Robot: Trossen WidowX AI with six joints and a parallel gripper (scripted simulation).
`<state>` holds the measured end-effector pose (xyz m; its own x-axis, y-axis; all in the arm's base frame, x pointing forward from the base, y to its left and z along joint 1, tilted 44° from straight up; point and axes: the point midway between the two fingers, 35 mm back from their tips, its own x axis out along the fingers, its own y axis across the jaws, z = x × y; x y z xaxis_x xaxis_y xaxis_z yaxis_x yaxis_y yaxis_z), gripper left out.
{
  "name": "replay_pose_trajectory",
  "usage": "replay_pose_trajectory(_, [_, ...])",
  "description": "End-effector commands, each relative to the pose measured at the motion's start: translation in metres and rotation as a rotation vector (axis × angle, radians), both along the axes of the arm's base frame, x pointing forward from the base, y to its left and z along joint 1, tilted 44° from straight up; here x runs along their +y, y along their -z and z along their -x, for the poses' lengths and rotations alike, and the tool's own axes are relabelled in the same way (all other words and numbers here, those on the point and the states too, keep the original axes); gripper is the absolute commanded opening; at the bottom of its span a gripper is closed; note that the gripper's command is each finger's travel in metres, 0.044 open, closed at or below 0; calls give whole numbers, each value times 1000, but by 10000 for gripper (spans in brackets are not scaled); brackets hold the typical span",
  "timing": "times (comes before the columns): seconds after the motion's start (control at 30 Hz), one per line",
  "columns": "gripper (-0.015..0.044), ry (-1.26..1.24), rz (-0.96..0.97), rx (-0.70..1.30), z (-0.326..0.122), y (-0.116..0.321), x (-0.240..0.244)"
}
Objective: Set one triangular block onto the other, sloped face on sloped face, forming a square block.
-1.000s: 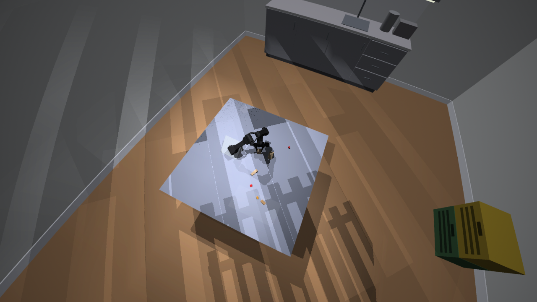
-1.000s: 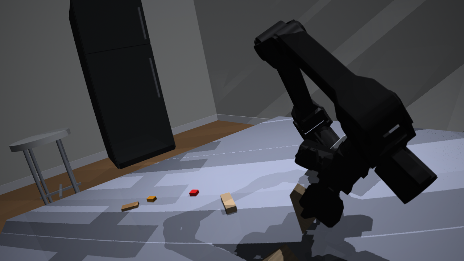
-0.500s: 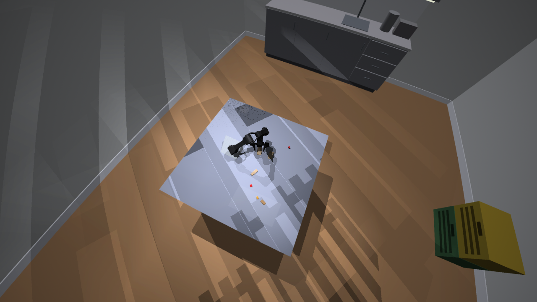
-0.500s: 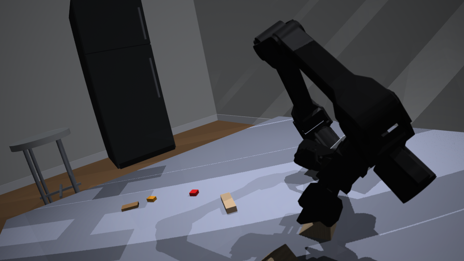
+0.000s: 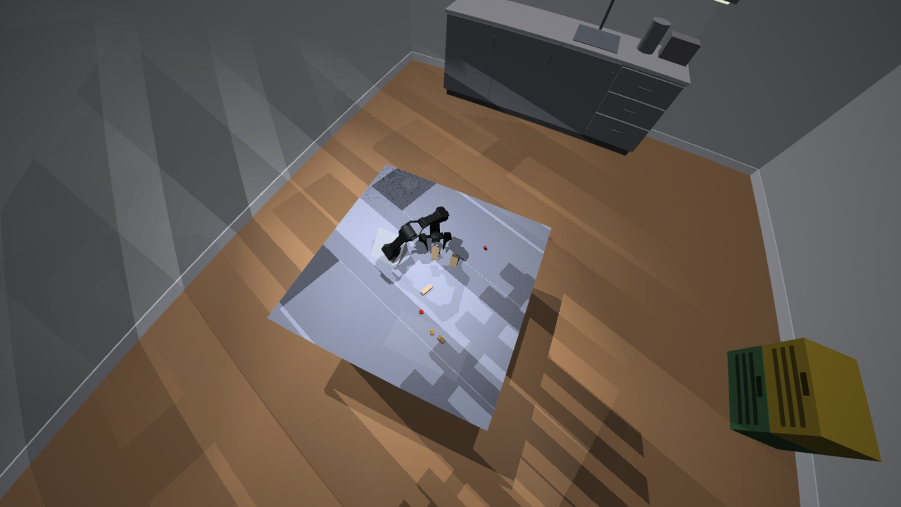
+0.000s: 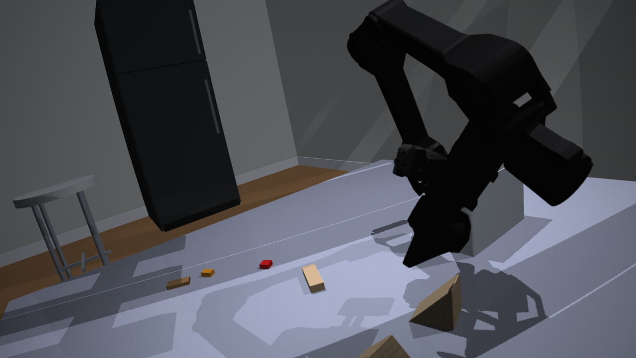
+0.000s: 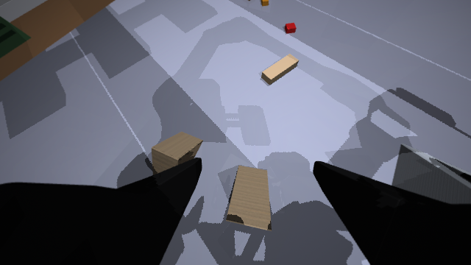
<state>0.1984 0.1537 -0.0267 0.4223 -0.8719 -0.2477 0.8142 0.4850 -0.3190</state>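
Observation:
One triangular block (image 5: 435,253) (image 6: 433,307) (image 7: 251,195) rests on the table, apart from the other, with a broad face showing in the wrist view. The other triangular block (image 5: 454,260) (image 6: 384,349) (image 7: 171,149) stands a short way off, left of it in the wrist view and partly behind a finger there; the exterior view cuts it off at the bottom edge. My gripper (image 5: 436,243) (image 7: 256,164) is open and empty, above the first block, with its fingers wide to either side in the wrist view. Contact with the blocks is not visible.
A pale plank (image 5: 426,289) (image 6: 313,277) (image 7: 279,69), a red cube (image 5: 420,311) (image 6: 266,264) (image 7: 291,28), an orange piece (image 5: 431,332) (image 6: 207,272) and a brown piece (image 5: 440,339) (image 6: 178,283) lie farther out. Another red cube (image 5: 485,247) lies apart. A grey upright block (image 6: 500,213) (image 7: 416,169) stands near the arm.

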Motion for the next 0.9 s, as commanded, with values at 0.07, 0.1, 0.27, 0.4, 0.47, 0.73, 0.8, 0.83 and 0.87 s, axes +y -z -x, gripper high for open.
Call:
replay_pose_trajectory(0.07, [440,-56,-34,49,8,-28,23])
replay_pose_trajectory(0.1, [440,-56,-34,49,8,-28,23])
replay_pose_trajectory(0.27, [440,-4,-98,-19,-12,-11,35])
replay_pose_trajectory(0.4, [440,81,-185,-90,-44,9,51])
replay_pose_trajectory(0.47, [440,123,-226,-128,-61,19,57])
replay_pose_trajectory(0.73, [440,241,-332,-237,-107,46,64])
replay_pose_trajectory(0.8, [440,241,-332,-237,-107,46,64])
replay_pose_trajectory(0.83, [440,241,-332,-237,-107,46,64])
replay_pose_trajectory(0.87, [440,241,-332,-237,-107,46,64])
